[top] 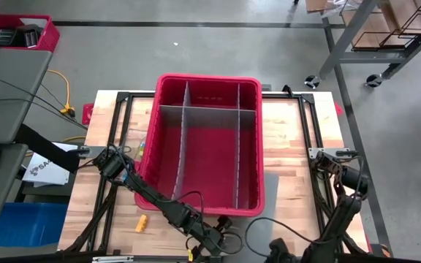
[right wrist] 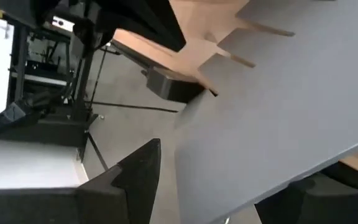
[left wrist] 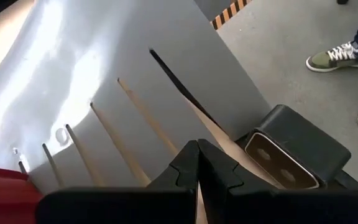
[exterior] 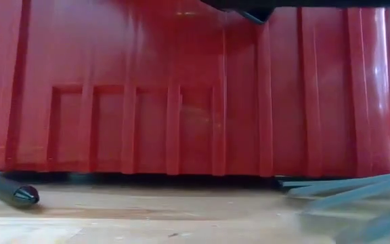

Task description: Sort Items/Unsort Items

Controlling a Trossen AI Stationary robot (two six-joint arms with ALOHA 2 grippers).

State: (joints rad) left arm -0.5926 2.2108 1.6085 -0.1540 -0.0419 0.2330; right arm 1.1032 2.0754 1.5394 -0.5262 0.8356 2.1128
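Here you have a pale wooden table on a grey concrete floor, with a metal rack at the far right of the room and a small red crate at the far left. A large red bin sits in the middle of the table, split by grey dividers into compartments that look empty from above. In the low view its ribbed red wall fills nearly everything. A person's shoes show on the floor in the left wrist view.

Your left arm reaches low along the near edge, its gripper in front of the bin's near edge, right of its middle; the left wrist view shows its two dark fingers pressed together with nothing between them, over a grey slotted sheet. Your right arm is folded at the near right corner, its gripper about half open and holding nothing visible.

One small orange block lies on the wood left of the bin, near the left arm.
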